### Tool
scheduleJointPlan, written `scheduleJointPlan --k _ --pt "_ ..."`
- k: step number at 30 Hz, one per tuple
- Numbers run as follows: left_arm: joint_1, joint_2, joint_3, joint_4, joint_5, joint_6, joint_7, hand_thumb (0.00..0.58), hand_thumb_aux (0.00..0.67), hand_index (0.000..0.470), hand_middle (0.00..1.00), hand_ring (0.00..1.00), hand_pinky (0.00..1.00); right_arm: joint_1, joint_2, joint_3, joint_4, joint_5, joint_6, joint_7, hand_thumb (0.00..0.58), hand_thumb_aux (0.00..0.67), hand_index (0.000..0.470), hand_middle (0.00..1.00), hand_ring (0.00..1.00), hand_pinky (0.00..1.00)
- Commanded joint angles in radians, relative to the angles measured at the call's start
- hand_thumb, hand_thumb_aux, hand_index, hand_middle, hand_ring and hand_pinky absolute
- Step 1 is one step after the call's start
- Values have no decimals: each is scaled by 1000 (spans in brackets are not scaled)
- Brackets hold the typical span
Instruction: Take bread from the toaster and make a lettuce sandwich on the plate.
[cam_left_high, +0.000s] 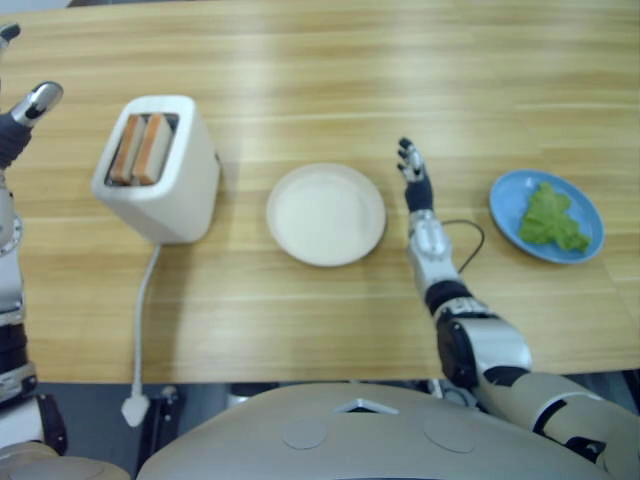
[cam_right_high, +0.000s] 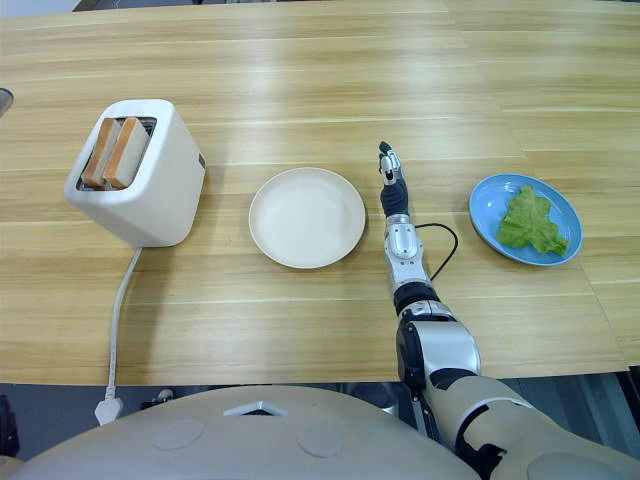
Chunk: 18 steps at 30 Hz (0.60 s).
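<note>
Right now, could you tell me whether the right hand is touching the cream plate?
Apart. The right eye view shows a strip of bare wooden table between the right hand and the rim of the cream plate; the hand holds nothing.

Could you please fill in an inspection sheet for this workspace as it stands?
Surface: wooden table.
Job's things: toaster holding two bread slices; cream plate bare; lettuce on blue plate, far right.
Clutter: nothing seen.
Hands: right hand between the plates, fingers straight, holding nothing; left hand left of the toaster.
Cables: toaster's white power cord drops over the front edge, plug loose; thin black cable loops by the right wrist.
Surroundings: nothing seen.
</note>
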Motion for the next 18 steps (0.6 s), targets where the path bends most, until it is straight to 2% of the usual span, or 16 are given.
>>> scheduleJointPlan --k 1,11,18 --pt "-26 41 -118 110 158 51 24 0 0 0 0 0 0 19 7 -8 -12 24 11 5 0 0 0 0 0 0" --pt "-81 49 -299 223 302 147 -10 0 0 0 0 0 0 31 13 -2 -20 32 14 13 0 0 0 0 0 0" --pt "-89 50 -337 232 304 168 -37 0 0 0 0 0 0 35 17 0 -31 32 17 14 0 0 0 0 0 0"
